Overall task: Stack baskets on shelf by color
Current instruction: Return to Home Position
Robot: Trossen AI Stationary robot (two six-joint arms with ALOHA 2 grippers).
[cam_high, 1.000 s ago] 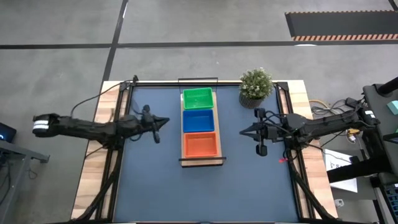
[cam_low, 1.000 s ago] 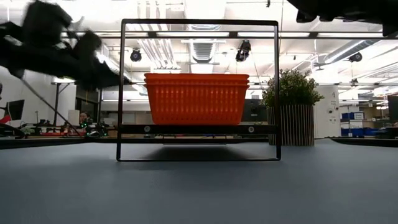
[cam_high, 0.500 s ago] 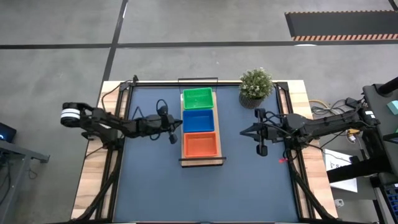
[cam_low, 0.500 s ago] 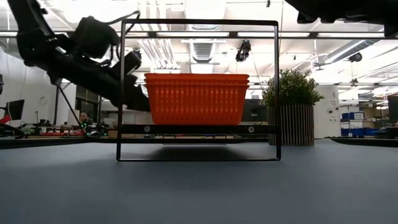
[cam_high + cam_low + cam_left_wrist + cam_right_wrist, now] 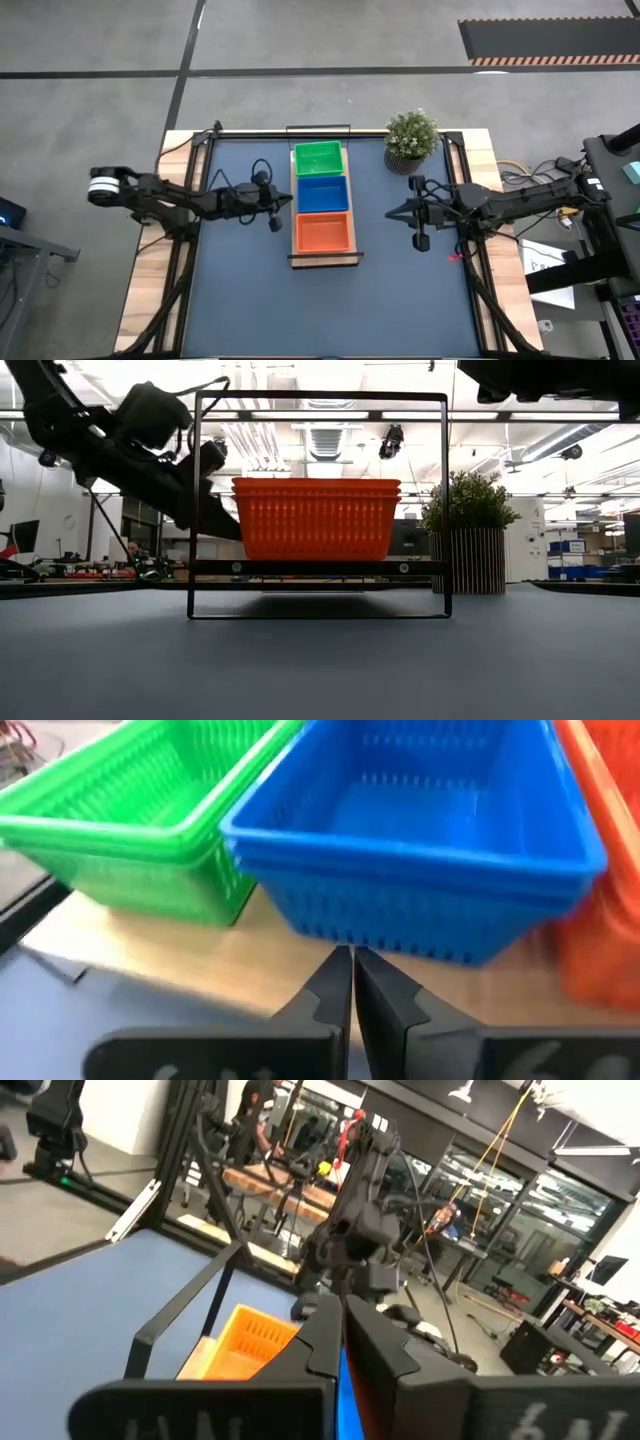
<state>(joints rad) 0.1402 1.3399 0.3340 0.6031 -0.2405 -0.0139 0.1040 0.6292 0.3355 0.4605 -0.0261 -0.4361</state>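
shelf [image 5: 323, 259] – mid-table [image 5: 240, 300], all three stacks on it | green baskets [image 5: 318, 158] at the potted plant [image 5: 411, 138] end, blue baskets [image 5: 320, 193] in the middle, orange baskets [image 5: 322, 232] at the other end | left gripper [image 5: 352, 956] pinched closed on nothing, just beside the blue baskets | right gripper [image 5: 340, 1306] closed too, empty – well off the shelf

The left arm [image 5: 180, 200] stretches almost straight inward, sloping down toward its tip. The left gripper [image 5: 352, 958] has its two fingers pressed together, holding nothing. The right arm [image 5: 500, 205] reaches inward from the opposite side, and the right gripper [image 5: 340, 1308] is likewise closed and empty.
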